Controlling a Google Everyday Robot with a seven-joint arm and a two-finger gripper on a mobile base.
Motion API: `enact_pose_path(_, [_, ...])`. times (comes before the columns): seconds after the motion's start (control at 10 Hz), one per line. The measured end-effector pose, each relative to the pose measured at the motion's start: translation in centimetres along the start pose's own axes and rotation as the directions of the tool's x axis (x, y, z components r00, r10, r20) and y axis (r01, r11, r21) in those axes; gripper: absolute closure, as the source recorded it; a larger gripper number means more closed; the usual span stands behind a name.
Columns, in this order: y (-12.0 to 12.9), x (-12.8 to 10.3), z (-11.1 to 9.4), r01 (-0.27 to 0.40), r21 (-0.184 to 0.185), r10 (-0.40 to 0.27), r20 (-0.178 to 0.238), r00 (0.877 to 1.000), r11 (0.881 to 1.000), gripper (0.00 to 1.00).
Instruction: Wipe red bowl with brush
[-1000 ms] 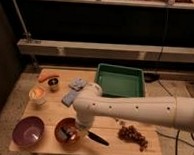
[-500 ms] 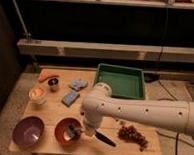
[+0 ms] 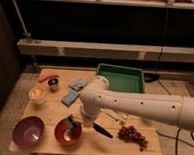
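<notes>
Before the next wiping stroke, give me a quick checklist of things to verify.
1. Brush head inside red bowl: ok.
2. Gripper at the bowl's right rim, over the brush: ok.
3. Firm hold on brush: cannot tell.
4. Red bowl fully on table, inside the front edge: ok.
5. Purple bowl apart from red bowl: ok.
6. Grapes apart from brush handle: ok, but close.

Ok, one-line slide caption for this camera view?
Gripper down at the red bowl, brush angled out beside it, purple bowl alongside.
</notes>
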Motion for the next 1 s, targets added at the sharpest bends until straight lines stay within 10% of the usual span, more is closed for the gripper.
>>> enact_pose_path(0.5, [-3.1, 3.3, 0.6, 0.084, 0.023, -0.084, -0.023, 0.996, 0.996, 1.00])
enact_pose_path(1.0, [-5.7, 0.0, 0.4, 0.098, 0.042, -0.097, -0.020, 0.995, 0.994, 1.00])
